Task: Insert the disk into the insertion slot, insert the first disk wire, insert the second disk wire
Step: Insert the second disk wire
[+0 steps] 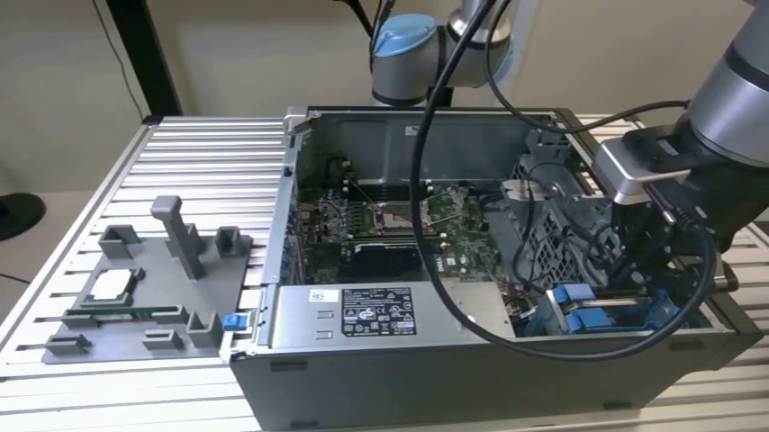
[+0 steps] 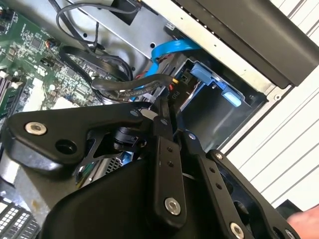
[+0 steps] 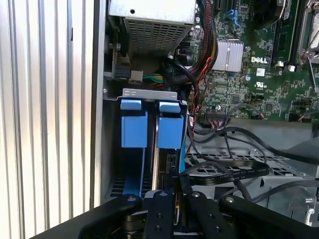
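While black cables (image 3: 234, 172) crowd the drive cage (image 3: 149, 94) — gripper (image 3: 175, 185) pinched narrow on a cable | blue carriers (image 3: 152, 127) alongside

Black cables (image 3: 234, 172) crowd the jaws — drive cage (image 3: 149, 94) beside.

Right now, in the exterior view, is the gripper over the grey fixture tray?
No. The gripper hangs inside the computer case, by the blue tabs.

Arm (image 1: 745, 99) reaches steeply down — fingers (image 2: 167, 149) pressed close together.
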